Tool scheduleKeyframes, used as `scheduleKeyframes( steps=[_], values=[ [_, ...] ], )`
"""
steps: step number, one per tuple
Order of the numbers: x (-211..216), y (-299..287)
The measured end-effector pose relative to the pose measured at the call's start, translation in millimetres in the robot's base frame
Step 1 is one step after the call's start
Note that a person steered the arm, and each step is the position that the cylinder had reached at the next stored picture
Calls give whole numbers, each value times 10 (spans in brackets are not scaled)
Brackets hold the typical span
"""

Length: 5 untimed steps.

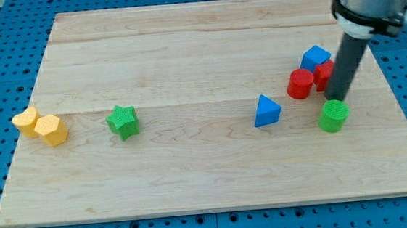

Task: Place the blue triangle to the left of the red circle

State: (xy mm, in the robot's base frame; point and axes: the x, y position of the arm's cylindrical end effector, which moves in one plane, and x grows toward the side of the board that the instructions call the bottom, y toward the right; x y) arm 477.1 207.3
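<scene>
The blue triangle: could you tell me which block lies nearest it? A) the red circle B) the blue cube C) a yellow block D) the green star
A: the blue triangle sits just to the view's lower left of the red circle, apart from it; the blue cube is farther, and the green star and yellow blocks lie far toward the view's left.

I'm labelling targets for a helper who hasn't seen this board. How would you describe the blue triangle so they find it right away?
On the wooden board, look right of centre, towards the cluster of blocks beside my tip. The blue triangle stands alone, at the view's left of the red circle. Unlike the blue block atop that cluster, it touches nothing and has a pointed top.
</scene>
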Motion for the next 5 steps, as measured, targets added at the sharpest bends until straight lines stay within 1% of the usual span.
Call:
scheduleKeyframes(
  steps=[2,3,4,5],
  values=[
    [631,-708],
    [378,-1223],
    [-62,-1437],
    [-188,-1166]
  ],
)
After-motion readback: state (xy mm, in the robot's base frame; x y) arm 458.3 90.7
